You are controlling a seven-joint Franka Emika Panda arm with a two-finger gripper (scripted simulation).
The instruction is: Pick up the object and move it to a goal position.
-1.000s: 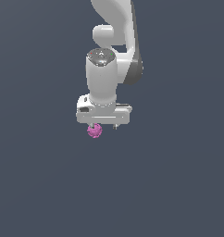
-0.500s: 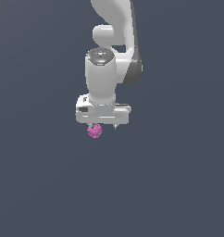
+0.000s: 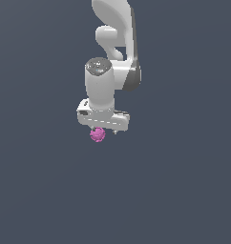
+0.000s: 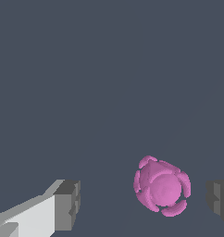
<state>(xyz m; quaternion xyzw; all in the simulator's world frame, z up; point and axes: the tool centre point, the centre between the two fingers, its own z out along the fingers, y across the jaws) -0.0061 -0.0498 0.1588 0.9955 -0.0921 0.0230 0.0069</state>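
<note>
The object (image 3: 98, 134) is a small magenta-pink bumpy lump just under the white gripper (image 3: 102, 130) in the exterior view. In the wrist view the object (image 4: 162, 187) sits between the two grey fingertips (image 4: 67, 204), nearer the one at the picture's edge. A gap shows on each side of it, so neither pad touches it. The gripper (image 4: 142, 202) is open around the object. The arm comes down from the top of the exterior view.
A plain dark grey-blue surface (image 3: 184, 190) fills both views. No other objects, containers or edges show.
</note>
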